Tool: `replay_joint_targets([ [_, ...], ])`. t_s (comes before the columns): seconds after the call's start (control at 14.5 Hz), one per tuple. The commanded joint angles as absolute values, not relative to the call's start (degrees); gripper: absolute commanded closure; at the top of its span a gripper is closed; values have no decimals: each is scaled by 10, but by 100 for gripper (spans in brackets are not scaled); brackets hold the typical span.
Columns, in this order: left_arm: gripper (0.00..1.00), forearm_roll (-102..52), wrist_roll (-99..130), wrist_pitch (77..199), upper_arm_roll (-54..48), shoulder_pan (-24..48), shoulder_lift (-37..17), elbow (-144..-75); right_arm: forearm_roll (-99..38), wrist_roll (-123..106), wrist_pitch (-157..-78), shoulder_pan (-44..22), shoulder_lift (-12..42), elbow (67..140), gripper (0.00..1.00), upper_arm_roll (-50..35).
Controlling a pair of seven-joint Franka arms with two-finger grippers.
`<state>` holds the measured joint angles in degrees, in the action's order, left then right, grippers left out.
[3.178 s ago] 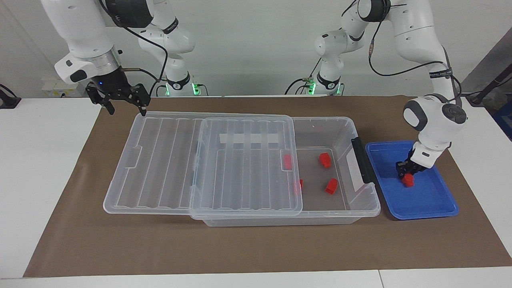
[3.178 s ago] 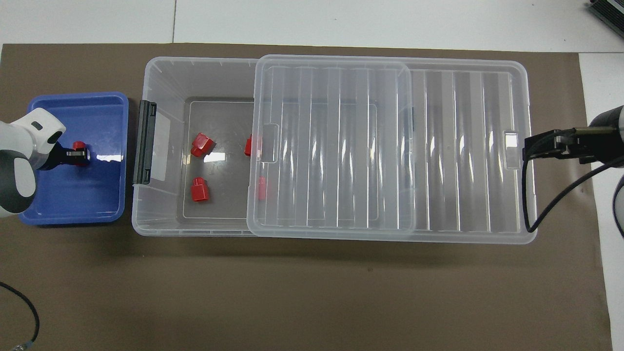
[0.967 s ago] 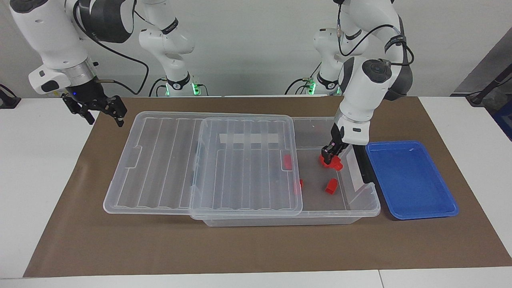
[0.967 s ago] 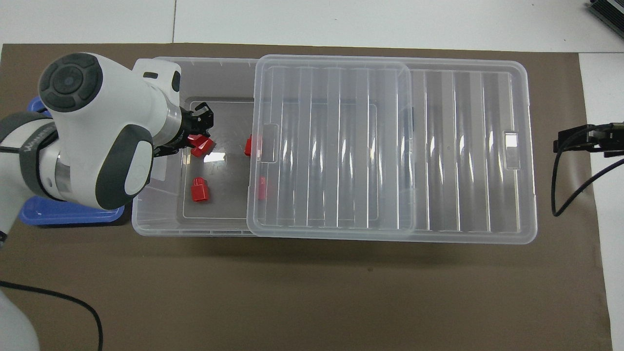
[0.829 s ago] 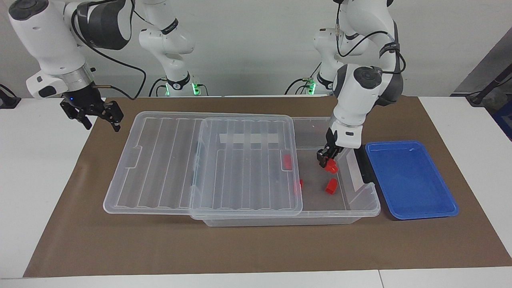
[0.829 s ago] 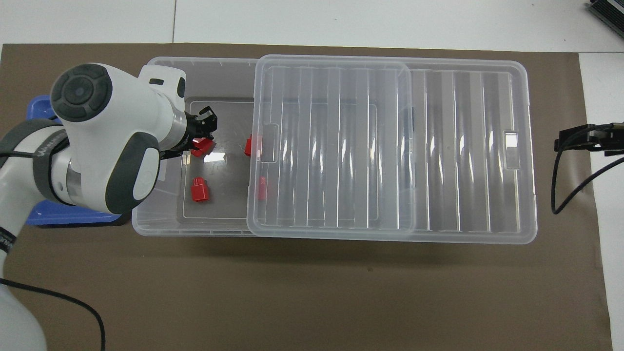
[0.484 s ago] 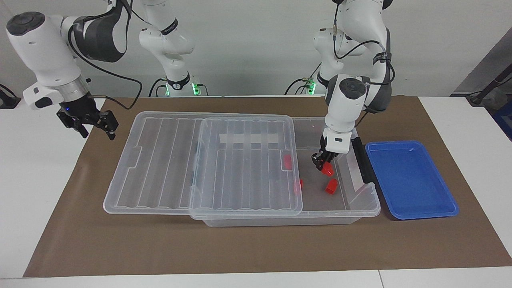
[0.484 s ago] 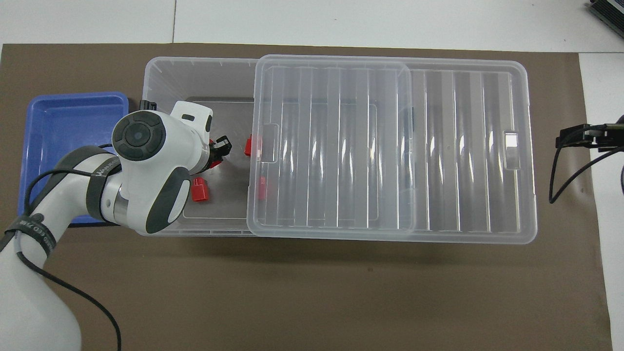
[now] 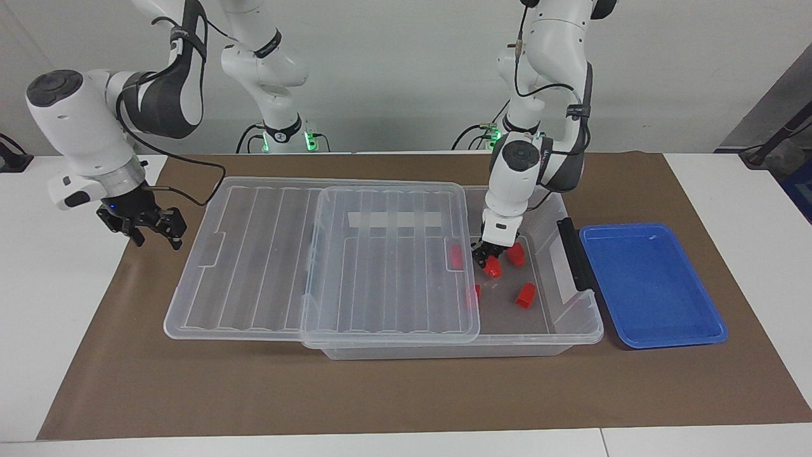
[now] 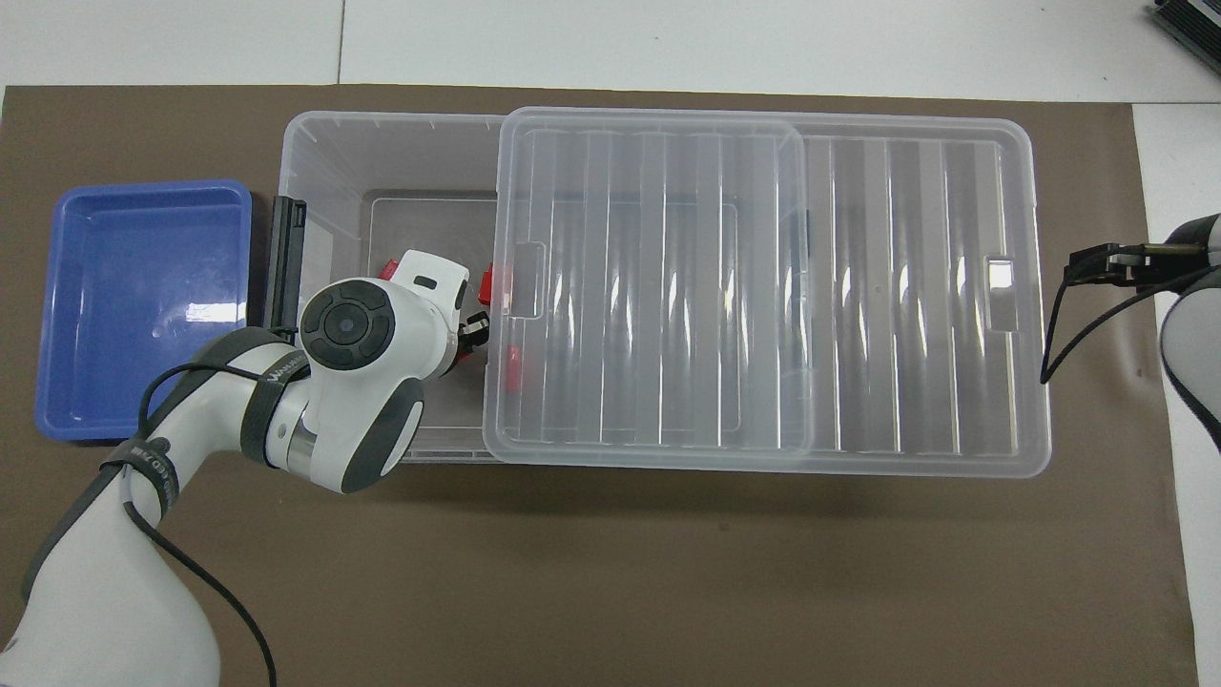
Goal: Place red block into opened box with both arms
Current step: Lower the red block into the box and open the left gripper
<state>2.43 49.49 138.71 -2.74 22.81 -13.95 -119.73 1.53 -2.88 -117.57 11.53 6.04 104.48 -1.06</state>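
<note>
Inside the box, your left gripper points down, grasping the red block; right gripper spread.

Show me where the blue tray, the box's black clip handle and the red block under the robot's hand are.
blue tray [image 9: 653,289]: facing view, on its bare floor.
black clip handle [image 9: 574,254]: facing view, on the middle of the bar.
red block [image 9: 493,270]: facing view, on its body below the left gripper [image 9: 485,259].

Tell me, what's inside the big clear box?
Red blocks lie in the box: two in the open part, two seen through the lid. The left gripper holds another.
</note>
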Motion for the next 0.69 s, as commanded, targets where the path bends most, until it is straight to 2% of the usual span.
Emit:
replay_joint_targets([
  [0.0, 83, 37, 498, 1414, -18, 236, -147, -1207, 22, -46, -1197, 128, 69, 1055, 19, -16],
  [0.28, 82, 46, 496, 1417, -18, 236, -151, -1209, 23, -47, -1209, 129, 80, 1054, 19, -16],
  [0.35, 75, 46, 495, 1417, -18, 236, -151, -1208, 23, -46, -1209, 129, 81, 1054, 19, -16],
  [0.48, 51, 46, 494, 1417, -18, 235, -154, -1209, 23, -45, -1209, 128, 81, 1054, 19, -17],
  [0.55, 20, 48, 493, 1417, -18, 234, -154, -1208, 23, -45, -1209, 127, 81, 1052, 20, -17],
  [0.62, 7, 57, 493, 1417, -18, 232, -154, -1208, 23, -45, -1208, 127, 81, 1050, 20, -17],
])
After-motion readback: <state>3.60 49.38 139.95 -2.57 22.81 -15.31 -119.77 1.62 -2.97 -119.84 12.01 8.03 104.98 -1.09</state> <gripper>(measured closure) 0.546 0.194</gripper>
